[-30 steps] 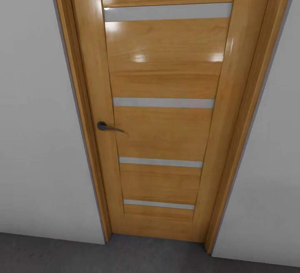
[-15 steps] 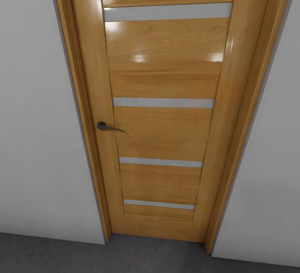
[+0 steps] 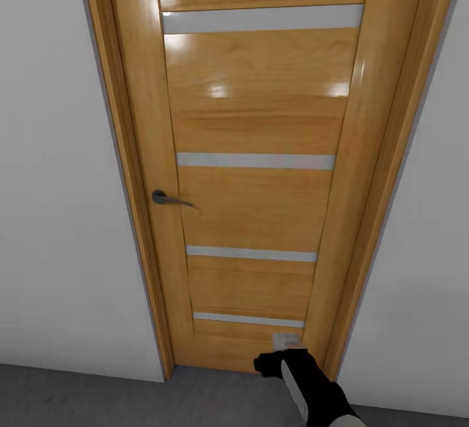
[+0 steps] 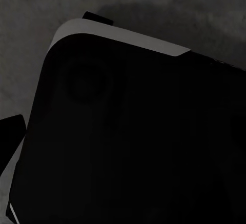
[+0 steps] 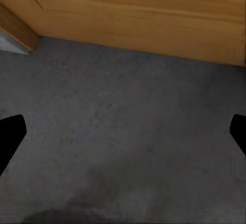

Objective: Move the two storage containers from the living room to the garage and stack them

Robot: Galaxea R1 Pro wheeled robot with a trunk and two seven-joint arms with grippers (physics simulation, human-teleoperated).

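Note:
The two storage containers are out of view. I face a shut wooden door [image 3: 254,173] with a dark lever handle [image 3: 163,198], set in pale grey walls above the dark grey concrete floor [image 3: 78,394]. My right gripper [image 3: 281,363] is low in front of the door's bottom right corner. In the right wrist view the right gripper [image 5: 123,131] is open, with bare floor [image 5: 123,147] between its fingertips [image 5: 10,131]. The left wrist view looks onto my own dark body [image 4: 133,131], with one fingertip [image 4: 10,129] at the picture's edge.
The wooden door frame [image 3: 384,173] runs down both sides of the door. Pale grey wall [image 3: 58,219] flanks it left and right. The door's bottom edge [image 5: 143,24] meets the concrete floor just ahead of the right gripper.
My right arm has risen into the head view at the bottom, in front of the door's lower right corner. The door and the view have not shifted.

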